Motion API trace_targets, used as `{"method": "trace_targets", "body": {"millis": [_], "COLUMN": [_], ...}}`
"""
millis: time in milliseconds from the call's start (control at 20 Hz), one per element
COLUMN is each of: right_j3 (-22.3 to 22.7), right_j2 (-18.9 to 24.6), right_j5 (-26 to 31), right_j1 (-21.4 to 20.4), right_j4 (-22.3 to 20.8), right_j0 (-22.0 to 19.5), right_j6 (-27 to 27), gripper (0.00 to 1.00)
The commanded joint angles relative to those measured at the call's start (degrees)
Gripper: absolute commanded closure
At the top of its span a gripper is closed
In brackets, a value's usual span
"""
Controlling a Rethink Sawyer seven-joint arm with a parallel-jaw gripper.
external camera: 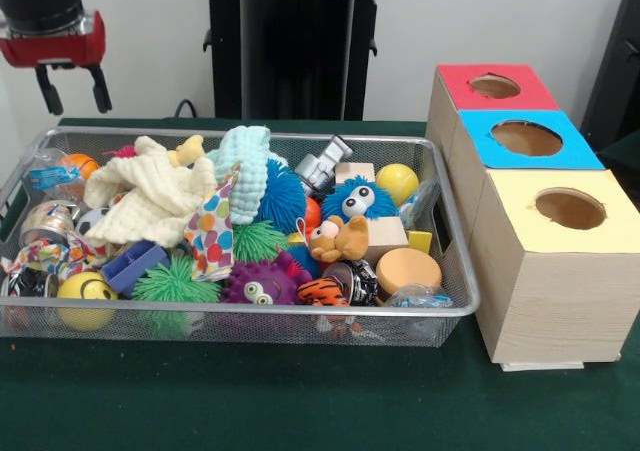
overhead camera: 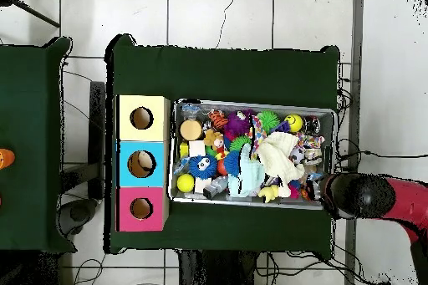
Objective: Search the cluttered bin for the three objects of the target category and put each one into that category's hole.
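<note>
Dark green cloth (external camera: 300, 401) covers the table nearest the camera, bearing a shallow silver wire-mesh bin (external camera: 240, 316) heaped with toys. Contents along the near side of the bin: yellow smiley-face ball (external camera: 85, 296), green spiky rubber ball (external camera: 175, 283), purple spiky ball with eyes (external camera: 258, 285), orange-and-black striped tiger toy (external camera: 322, 292), flat round orange disc (external camera: 407, 269). Middle of the bin: small brown plush animal (external camera: 340, 239), pale wooden block (external camera: 387, 236), blue fuzzy creature with large eyes (external camera: 357, 199), polka-dot fabric piece (external camera: 211, 223), cream knitted cloth (external camera: 150, 196), dark blue plastic block (external camera: 132, 265). Far side of the bin: mint-green nubbed plush (external camera: 245, 166), grey metal toy (external camera: 322, 166), plain yellow ball (external camera: 397, 182). Beside the bin stands a row of three wooden boxes, each with a round hole in a coloured top: yellow-topped box (external camera: 555, 271) closest, blue-topped box (external camera: 525, 138) in the middle, red-topped box (external camera: 495, 87) furthest. Red-and-black gripper (external camera: 73, 89) hangs above the bin's far corner, its two black fingers (external camera: 48, 91) apart and holding nothing; the overhead view places it (overhead camera: 328, 191) at the bin's edge opposite the boxes.
</note>
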Motion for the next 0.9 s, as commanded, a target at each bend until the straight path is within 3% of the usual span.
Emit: {"method": "trace_targets", "body": {"millis": [50,900], "right_j3": [-3.9,-6.42], "right_j2": [0.42,1.96], "right_j5": [-2.6,2.24], "right_j1": [5.15,3.37], "right_j4": [-4.99,-4.24], "right_j0": [-0.21,-1.1], "right_j6": [-11.36,-14.44], "gripper": [0.0,0.0]}}
